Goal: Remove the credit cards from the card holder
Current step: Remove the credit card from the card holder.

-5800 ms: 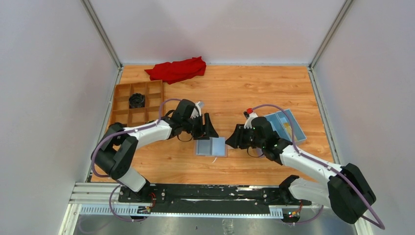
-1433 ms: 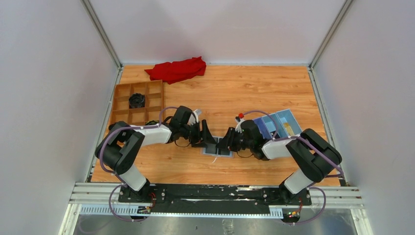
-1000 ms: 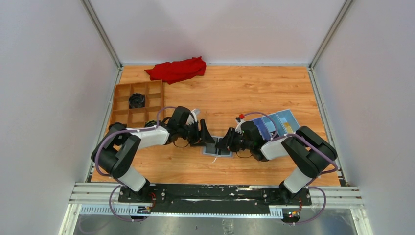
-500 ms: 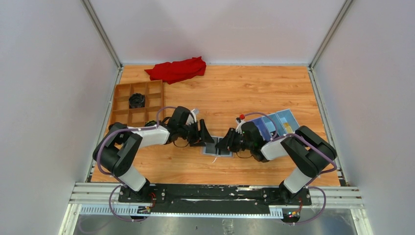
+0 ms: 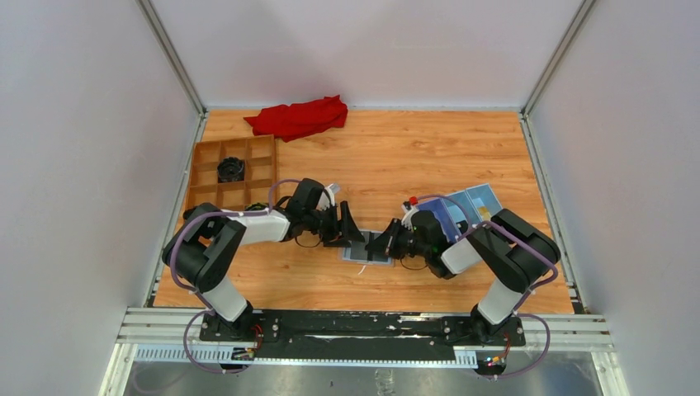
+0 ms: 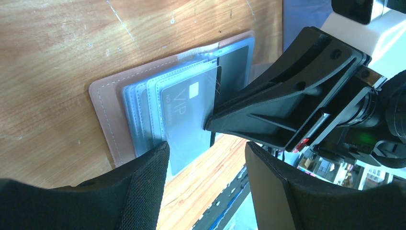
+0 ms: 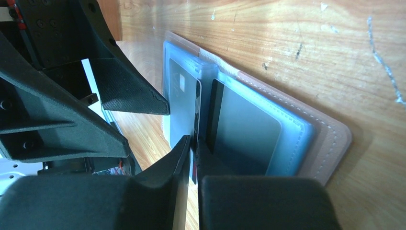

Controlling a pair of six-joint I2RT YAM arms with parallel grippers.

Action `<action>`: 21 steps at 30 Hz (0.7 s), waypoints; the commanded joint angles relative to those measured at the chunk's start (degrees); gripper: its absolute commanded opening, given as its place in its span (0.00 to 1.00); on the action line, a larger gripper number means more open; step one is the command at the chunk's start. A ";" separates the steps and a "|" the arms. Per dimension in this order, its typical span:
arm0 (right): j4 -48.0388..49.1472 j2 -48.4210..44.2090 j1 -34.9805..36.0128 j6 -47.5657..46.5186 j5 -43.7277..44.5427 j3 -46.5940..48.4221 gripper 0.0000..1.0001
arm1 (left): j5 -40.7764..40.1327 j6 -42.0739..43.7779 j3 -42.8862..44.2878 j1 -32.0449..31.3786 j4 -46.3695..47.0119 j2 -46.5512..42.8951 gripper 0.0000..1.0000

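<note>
The right pincer (image 7: 194, 143) is clamping the grey VIP card (image 6: 184, 120) inside the open tan-pink card holder (image 6: 103, 105); opposite, the left pincer (image 6: 207, 146) is gaping.

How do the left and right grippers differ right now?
The left gripper has fingers spread wide; the right gripper has them nearly together. The left grips nothing; the right pinches the VIP card's edge at the fold. Both are low over the open card holder.

- The card holder (image 6: 103, 110) lies open on the wooden table (image 6: 48, 48), its tan-pink rim framing pale blue sleeves.
- A grey card (image 6: 184, 120) marked VIP juts past the sleeves.
- The right gripper (image 6: 209, 125) comes to a point at that card's right edge.
- The left gripper (image 6: 207, 148) has its pads spread wide in the foreground.
</note>
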 commanded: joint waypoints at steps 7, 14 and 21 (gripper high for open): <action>3.00 -2.23 -0.99 1.37 -1.00 -3.54 0.19 | -2.62 0.81 -0.39 -0.64 -1.46 2.78 0.65; 3.02 -3.10 -1.47 1.97 -1.53 -3.59 0.23 | -2.50 0.81 -0.26 -0.69 -1.44 3.07 0.65; 9.47 -1.01 -2.03 4.99 -1.48 -5.25 0.10 | -2.58 0.90 -0.35 -0.69 -1.42 3.20 0.65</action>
